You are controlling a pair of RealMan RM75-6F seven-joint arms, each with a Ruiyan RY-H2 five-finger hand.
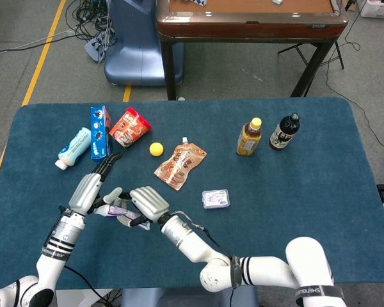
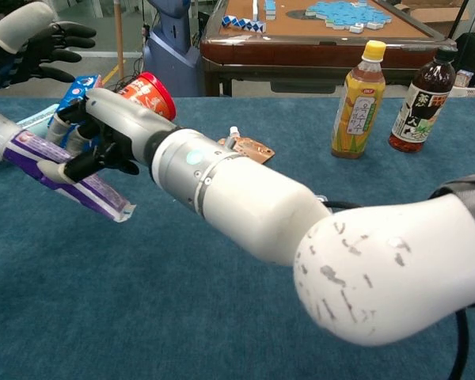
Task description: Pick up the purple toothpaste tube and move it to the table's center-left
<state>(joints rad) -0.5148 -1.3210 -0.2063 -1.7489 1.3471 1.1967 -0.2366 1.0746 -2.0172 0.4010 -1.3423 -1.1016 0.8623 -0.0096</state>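
Observation:
The purple and white toothpaste tube (image 2: 63, 169) lies tilted in my right hand (image 2: 103, 134), which grips it around the middle above the blue table (image 2: 222, 317). Its crimped end points down to the right. The head view shows the tube (image 1: 115, 209) at the table's near left, between my right hand (image 1: 147, 203) and my left hand (image 1: 93, 188). My left hand (image 2: 32, 43) hovers beside and above the tube with its fingers spread, holding nothing.
At the back left lie a blue-white bottle (image 1: 73, 148), a blue box (image 1: 100, 131) and a red cup (image 1: 129, 126). A yellow ball (image 1: 156, 149), a brown pouch (image 1: 180, 165) and a small pack (image 1: 216, 199) are mid-table. Two bottles (image 1: 249, 137) (image 1: 285, 132) stand further right.

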